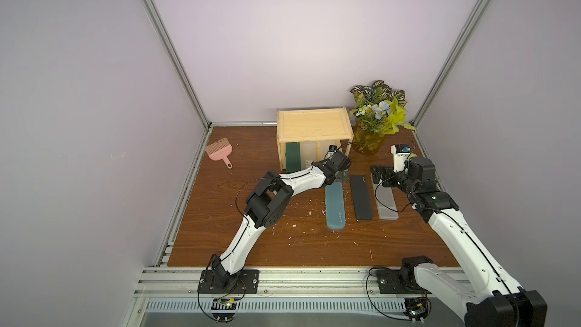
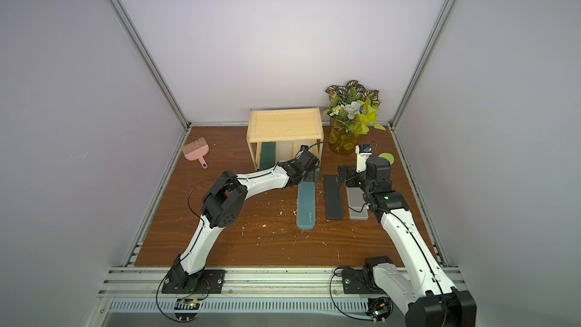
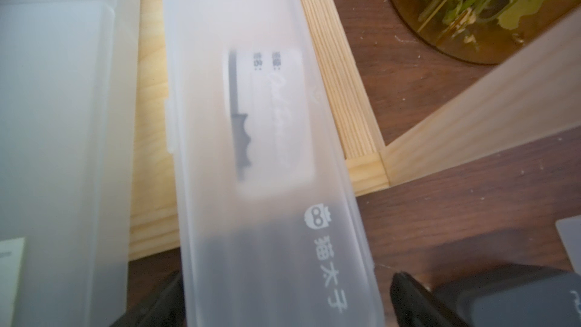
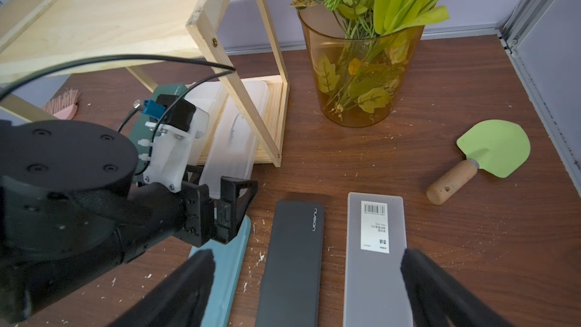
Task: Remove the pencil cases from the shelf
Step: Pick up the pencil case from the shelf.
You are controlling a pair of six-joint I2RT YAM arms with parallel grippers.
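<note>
Teal case [image 1: 335, 207], black case [image 1: 361, 197] and grey case [image 1: 386, 201] are lying on the table; 3 more are sitting in the shelf [image 1: 314, 124].
My right gripper [image 4: 306, 256] is hovering spread and empty, while my left gripper [image 3: 283, 287] is straddling the clear case [image 3: 251, 121] on the bottom tier, spread, not pinching. I'm worrying the slick case slips or nudges the frosted case [image 3: 56, 121]. Top views are hiding the far ends.

Side by side on the desk [image 4: 471, 246]: teal case [image 4: 226, 265], black case [image 4: 292, 262], frosted grey case [image 4: 375, 278]. Beyond, clear case [image 4: 234, 139] jutting from the bottom tier of the shelf [image 4: 207, 36], left gripper [image 4: 220, 209] at its end.
</note>
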